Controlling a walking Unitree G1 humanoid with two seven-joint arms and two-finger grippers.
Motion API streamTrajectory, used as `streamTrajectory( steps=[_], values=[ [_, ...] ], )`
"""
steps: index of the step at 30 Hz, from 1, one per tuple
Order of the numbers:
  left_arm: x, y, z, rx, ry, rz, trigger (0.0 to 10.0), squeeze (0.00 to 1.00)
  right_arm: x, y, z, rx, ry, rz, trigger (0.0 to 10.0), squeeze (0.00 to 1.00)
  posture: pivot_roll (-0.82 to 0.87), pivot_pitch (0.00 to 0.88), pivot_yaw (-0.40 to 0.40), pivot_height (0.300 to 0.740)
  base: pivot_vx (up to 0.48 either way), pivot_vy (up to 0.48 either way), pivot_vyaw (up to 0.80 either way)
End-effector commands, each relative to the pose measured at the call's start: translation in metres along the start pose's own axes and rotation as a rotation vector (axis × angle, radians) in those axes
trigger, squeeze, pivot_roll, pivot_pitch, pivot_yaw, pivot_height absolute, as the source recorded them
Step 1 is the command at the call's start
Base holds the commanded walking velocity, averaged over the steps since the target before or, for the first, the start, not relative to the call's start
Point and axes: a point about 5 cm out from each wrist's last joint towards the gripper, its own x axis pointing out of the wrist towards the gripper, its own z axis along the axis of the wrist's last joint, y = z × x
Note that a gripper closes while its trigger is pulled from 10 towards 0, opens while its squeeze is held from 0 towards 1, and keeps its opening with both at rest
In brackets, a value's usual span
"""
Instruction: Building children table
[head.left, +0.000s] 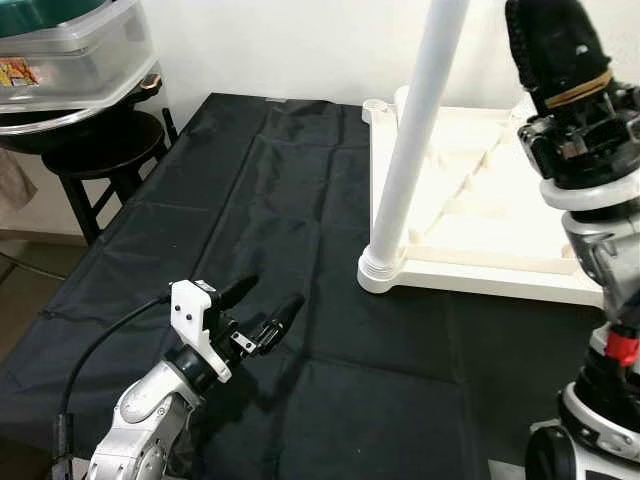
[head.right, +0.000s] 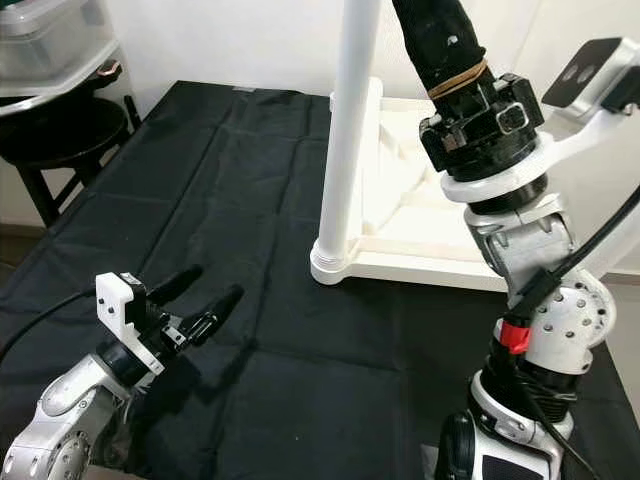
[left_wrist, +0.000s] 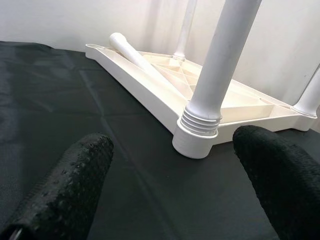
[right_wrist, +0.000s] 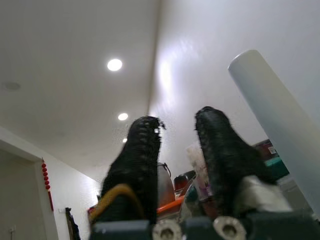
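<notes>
On the black cloth (head.left: 300, 250), the white tabletop (head.left: 470, 215) lies underside up; all positions below are relative to it. One leg (head.left: 415, 130) stands upright, threaded into its near corner socket. The left wrist view shows two more legs upright at other corners, plus a loose leg (left_wrist: 137, 57) lying across the ribbed underside. Judgement: three legs fitted, one left to screw in. Left gripper (head.left: 262, 312) sits low on the cloth side of the fitted corner, fingers spread wide, empty. Right gripper (right_wrist: 180, 150) is raised above the tabletop, pointing up, fingers slightly apart, holding nothing.
</notes>
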Motion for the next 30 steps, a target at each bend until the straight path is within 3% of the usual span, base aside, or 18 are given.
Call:
streamTrajectory(
  steps=[1, 8, 11, 12, 13, 14, 18, 21, 25, 28, 30],
  values=[
    [0.0, 0.0, -0.003, 0.001, 0.006, 0.001, 10.0, 0.0, 0.0, 0.003, 0.003, -0.015, -0.006, 0.011, 0.0, 0.0, -0.02, 0.093, -0.028, 0.74, 0.0, 0.0, 0.0],
    [0.0, -0.001, -0.003, 0.0, 0.005, 0.001, 10.0, 0.0, 0.0, 0.002, 0.002, -0.038, 0.015, -0.009, 0.0, 0.0, -0.02, 0.097, -0.026, 0.74, 0.0, 0.0, 0.0],
    [0.0, -0.001, -0.002, -0.001, 0.006, -0.001, 10.0, 0.0, -0.005, -0.009, -0.003, -0.192, 0.142, -0.103, 0.0, 0.0, -0.03, 0.106, -0.024, 0.74, 0.0, 0.0, 0.0],
    [0.0, -0.001, -0.002, -0.001, 0.005, -0.001, 10.0, 0.0, -0.012, -0.02, -0.002, -0.313, 0.249, -0.149, 10.0, 0.0, -0.02, 0.115, -0.024, 0.74, 0.0, 0.0, 0.0],
    [0.0, -0.002, -0.001, -0.001, 0.004, -0.001, 10.0, 0.0, -0.018, -0.028, -0.001, -0.393, 0.327, -0.174, 10.0, 0.0, -0.02, 0.115, -0.024, 0.74, 0.0, 0.0, 0.0],
    [0.0, -0.002, -0.001, -0.002, 0.003, -0.001, 10.0, 0.0, -0.026, -0.032, 0.001, -0.459, 0.427, -0.162, 10.0, 1.0, -0.03, 0.123, -0.025, 0.74, 0.0, 0.0, 0.0],
    [-0.002, -0.005, 0.002, -0.005, -0.002, -0.004, 10.0, 0.0, -0.054, -0.045, 0.007, -0.571, 0.673, -0.179, 10.0, 1.0, -0.03, 0.139, -0.025, 0.74, 0.0, 0.0, 0.0],
    [-0.004, -0.01, 0.006, -0.006, -0.006, -0.008, 10.0, 0.0, -0.067, -0.056, 0.009, -0.558, 0.673, -0.229, 10.0, 1.0, -0.02, 0.168, -0.026, 0.74, 0.0, 0.0, 0.0],
    [-0.005, -0.01, 0.006, -0.006, -0.005, -0.009, 10.0, 0.0, -0.067, -0.057, 0.006, -0.547, 0.672, -0.218, 10.0, 1.0, -0.02, 0.176, -0.025, 0.74, 0.0, 0.0, 0.0],
    [-0.009, -0.015, 0.01, -0.008, 0.0, -0.012, 10.0, 0.0, -0.065, -0.065, -0.004, -0.455, 0.667, -0.123, 10.0, 1.0, 0.0, 0.209, -0.02, 0.74, 0.0, 0.0, 0.0],
    [-0.01, -0.017, 0.011, -0.009, 0.001, -0.013, 10.0, 0.0, -0.065, -0.072, -0.006, -0.454, 0.699, -0.083, 10.0, 1.0, 0.0, 0.216, -0.021, 0.74, 0.0, 0.0, 0.0]
  ],
)
